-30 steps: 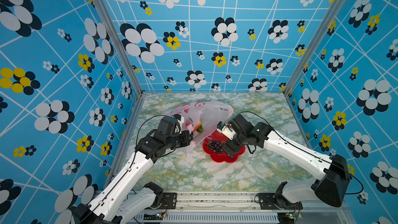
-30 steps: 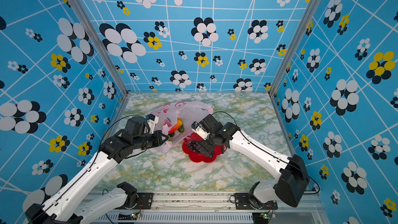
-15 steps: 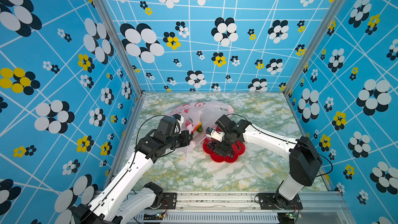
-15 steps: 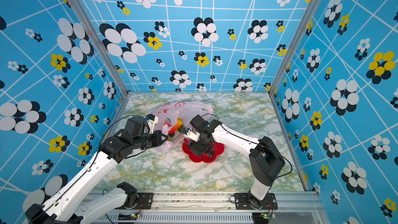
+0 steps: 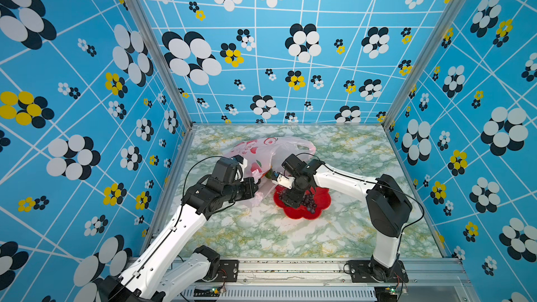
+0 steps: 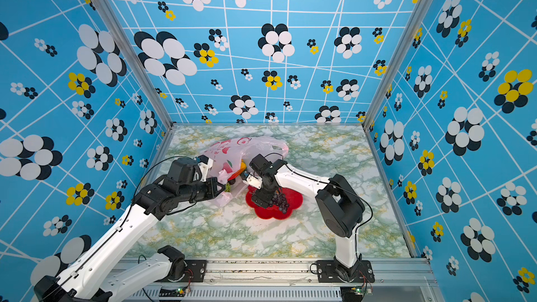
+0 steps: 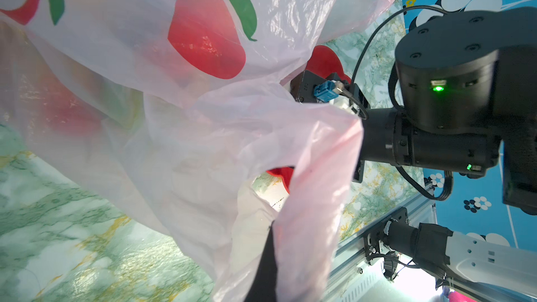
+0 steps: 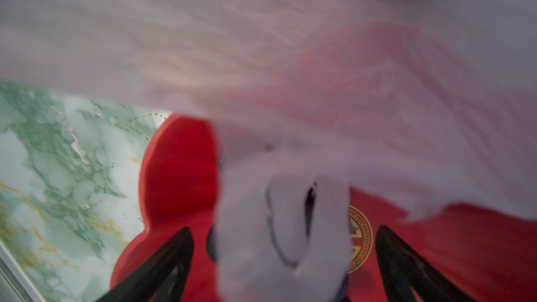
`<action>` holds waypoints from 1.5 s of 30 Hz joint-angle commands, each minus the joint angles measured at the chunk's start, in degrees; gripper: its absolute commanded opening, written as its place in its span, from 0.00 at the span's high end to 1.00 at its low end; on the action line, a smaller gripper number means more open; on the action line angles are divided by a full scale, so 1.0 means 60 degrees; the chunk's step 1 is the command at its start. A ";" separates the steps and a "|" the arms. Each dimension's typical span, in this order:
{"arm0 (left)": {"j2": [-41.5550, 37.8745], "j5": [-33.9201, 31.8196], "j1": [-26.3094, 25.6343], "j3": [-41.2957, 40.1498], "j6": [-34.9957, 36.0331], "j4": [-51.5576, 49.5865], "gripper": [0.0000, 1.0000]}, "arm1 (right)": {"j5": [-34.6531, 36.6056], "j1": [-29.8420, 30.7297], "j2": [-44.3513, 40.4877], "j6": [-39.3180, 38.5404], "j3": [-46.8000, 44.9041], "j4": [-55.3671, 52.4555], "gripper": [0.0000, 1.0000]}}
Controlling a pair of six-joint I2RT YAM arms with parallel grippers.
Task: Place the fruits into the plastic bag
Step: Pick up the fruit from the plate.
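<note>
We've got the left gripper (image 5: 257, 188) clamped on the bag (image 5: 261, 149)'s near edge, arm stretched high over the table (image 5: 261, 236). Meanwhile the right gripper (image 5: 290, 200) points down over the red dish (image 5: 319, 212), fingers spread wide, nothing gripped. The grapes (image 5: 309, 201) sit just beside it, with 1 fold of bag drooping between the fingers.

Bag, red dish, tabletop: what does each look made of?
Bag: thin plastic film, translucent pale pink, crinkled and glossy. Red dish: probably hard plastic or lacquer, smooth with a sheen, gold emblem at its centre. Tabletop: green-veined marble pattern, flat and glossy; real stone or printed film, unclear.
</note>
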 commanded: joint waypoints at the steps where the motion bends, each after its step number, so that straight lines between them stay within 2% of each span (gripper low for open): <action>1: -0.0133 -0.0125 0.0074 0.0176 0.0205 -0.0209 1.00 | 0.0237 0.0076 0.0334 0.0223 0.0215 -0.0056 0.01; 6: -0.0131 -0.0122 0.0076 0.0149 0.0179 -0.0193 1.00 | 0.0212 0.0051 0.0516 0.0766 0.0044 0.0178 0.02; 11: -0.0103 -0.0118 0.0071 0.0163 0.0163 -0.0176 0.99 | 0.0069 0.0035 0.0578 0.1350 -0.0171 0.0547 0.09; 18: -0.0133 -0.0080 0.0069 0.0163 0.0141 -0.0193 1.00 | -0.0193 -0.0158 0.0296 0.2210 -0.0740 0.1358 0.24; 23: -0.0159 0.0018 0.0070 0.0128 0.0081 -0.0163 1.00 | -0.0268 -0.0499 -0.0165 0.3165 -0.1373 0.2211 0.44; 29: -0.0161 0.0079 0.0074 0.0119 0.0032 -0.0147 1.00 | -0.0503 -0.0806 -0.0927 0.4383 -0.2495 0.3812 0.57; 40: -0.0161 0.0152 0.0066 0.0090 -0.0044 -0.0050 1.00 | -0.0927 -0.1380 -0.3190 0.6729 -0.5220 0.8007 0.59; 45: -0.0147 0.0171 0.0060 0.0135 -0.0039 -0.0003 1.00 | -0.0553 -0.1433 -0.4338 0.7227 -0.6136 0.8778 0.60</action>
